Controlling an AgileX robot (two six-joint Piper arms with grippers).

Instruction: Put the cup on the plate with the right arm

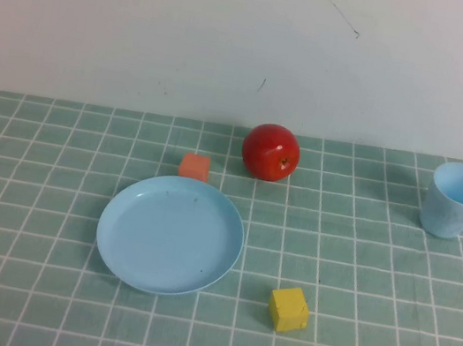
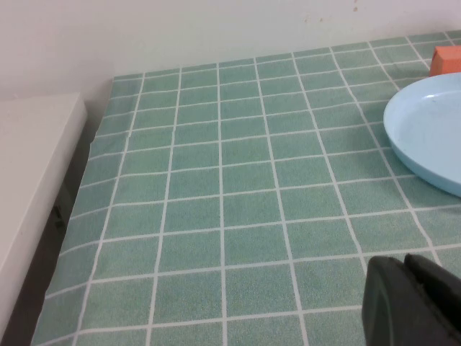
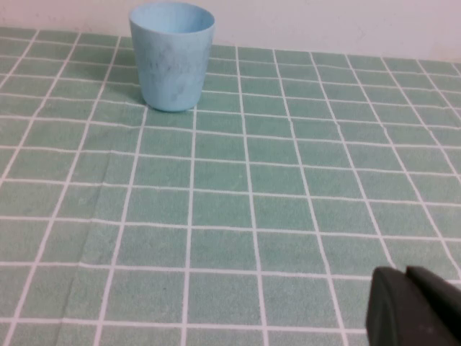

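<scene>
I have not started on the cup [image 1: 458, 200] yet. It stands upright and untouched at the far right of the green checked tablecloth [image 1: 376, 270], near the back wall, well apart from the plate [image 1: 170, 234], which lies flat and bare left of centre. Neither of my arms shows in the high view, so both are pulled back off the working area.

My right gripper [image 3: 418, 308] sits low over the cloth, its dark tip just showing in the right wrist view, fingers pressed together and holding nothing. The cup is ahead of it with open cloth between them. My left gripper [image 2: 414, 301] hangs over the left part of the cloth, near the plate's edge; I cannot tell how its fingers stand, and I judge it parked.

So the step in hand is the reach. I judge the next move calls for spreading the right fingers, travelling to the cup, closing around its tapered wall and then carrying it leftward. On that route the red apple [image 1: 271, 151], the orange block [image 1: 195, 167] and the yellow block [image 1: 289, 310] sit near the plate, so I would lift the cup clear of them.

I read no brand, label or writing on anything here.
</scene>
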